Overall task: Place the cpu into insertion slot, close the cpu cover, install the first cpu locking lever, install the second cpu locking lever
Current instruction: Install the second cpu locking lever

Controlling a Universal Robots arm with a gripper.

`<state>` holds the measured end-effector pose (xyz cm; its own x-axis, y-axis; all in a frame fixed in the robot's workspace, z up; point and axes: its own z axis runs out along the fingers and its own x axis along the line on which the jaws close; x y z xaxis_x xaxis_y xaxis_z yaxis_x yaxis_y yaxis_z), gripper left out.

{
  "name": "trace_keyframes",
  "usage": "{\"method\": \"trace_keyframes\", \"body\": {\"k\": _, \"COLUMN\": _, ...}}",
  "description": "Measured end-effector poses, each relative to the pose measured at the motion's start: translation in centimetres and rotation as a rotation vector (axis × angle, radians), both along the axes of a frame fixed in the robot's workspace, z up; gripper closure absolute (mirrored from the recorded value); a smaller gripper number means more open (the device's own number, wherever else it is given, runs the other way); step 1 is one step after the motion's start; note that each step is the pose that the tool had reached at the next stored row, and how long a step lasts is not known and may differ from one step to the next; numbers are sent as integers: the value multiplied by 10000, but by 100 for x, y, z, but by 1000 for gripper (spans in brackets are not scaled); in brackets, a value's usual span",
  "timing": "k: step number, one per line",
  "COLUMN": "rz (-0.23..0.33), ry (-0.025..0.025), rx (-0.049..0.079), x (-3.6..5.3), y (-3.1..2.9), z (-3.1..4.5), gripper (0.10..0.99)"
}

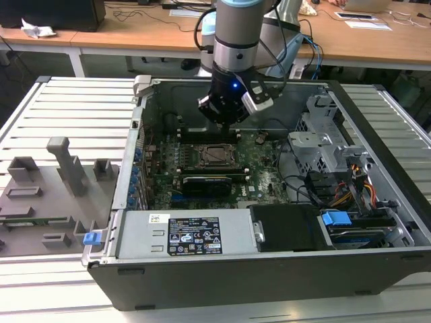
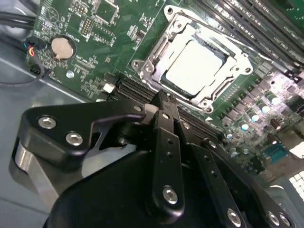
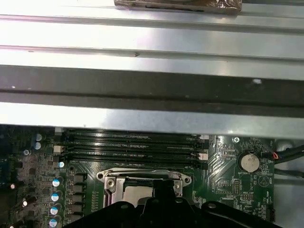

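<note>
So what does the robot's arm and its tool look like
The arm is a silver-grey tube with a pale blue joint cap and black cables running beside it. Below it sits a black wrist block with a small blue light and a white-grey camera bracket. The tool is matte black, built of angular linked plates fastened with silver screws.

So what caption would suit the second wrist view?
Gripper poised beside the socket, the cpu seated under its closed cover.
</note>
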<state>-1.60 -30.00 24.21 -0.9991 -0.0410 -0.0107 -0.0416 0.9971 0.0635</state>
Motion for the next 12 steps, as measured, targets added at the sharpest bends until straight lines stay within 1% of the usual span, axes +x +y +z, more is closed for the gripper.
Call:
{"method": "trace_keyframes", "body": {"k": 3, "rz": 1, "ry": 0, "rx": 2, "x": -10, "y": -102, "z": -4, "gripper": 980}}
{"method": "trace_keyframes", "body": {"k": 4, "rz": 1, "ry": 0, "rx": 4, "x": -14, "y": -159, "z": -5, "gripper": 980}}
{"method": "trace_keyframes", "body": {"k": 6, "rz": -1, "ry": -1, "rx": 9, "x": -17, "y": -244, "z": -9, "gripper": 980}}
{"method": "trace_keyframes", "body": {"k": 9, "rz": 1, "ry": -1, "rx": 26, "x": -17, "y": -354, "z": -23, "gripper": 980}}
{"method": "trace_keyframes", "body": {"k": 10, "rz": 1, "ry": 0, "rx": 98, "x": -17, "y": -380, "z": -35, "gripper": 980}}
{"method": "trace_keyframes", "body": {"k": 12, "rz": 11, "ry": 1, "rx": 327, "x": -17, "y": -404, "z": -51, "gripper": 980}}
